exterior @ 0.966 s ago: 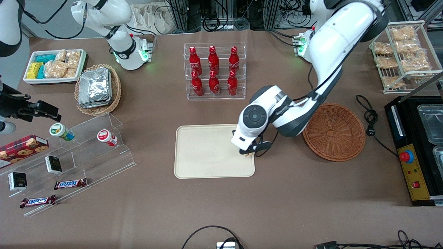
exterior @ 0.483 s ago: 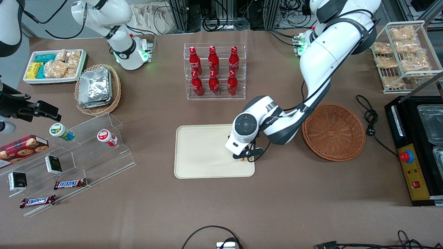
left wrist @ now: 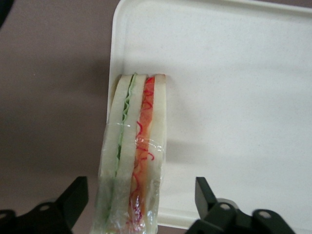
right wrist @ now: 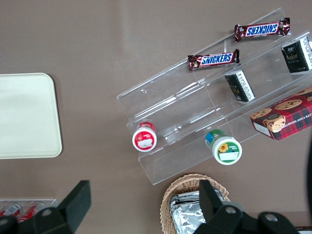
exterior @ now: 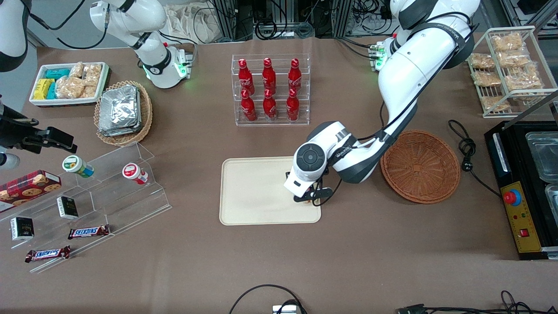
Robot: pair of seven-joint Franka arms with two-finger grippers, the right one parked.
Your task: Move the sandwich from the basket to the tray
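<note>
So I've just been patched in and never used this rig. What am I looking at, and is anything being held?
Two white robot arms stand at a brown table; only one works. The front view looks down on everything. The left wrist view rides on the working arm and looks between its fingers. There the gripper is open: the sandwich, clear-wrapped, stands between the fingers, touched by neither, on the cream tray near its rim. In the front view the gripper sits low over the tray's edge nearest the empty wicker basket. The right wrist view belongs to the parked arm.
</note>
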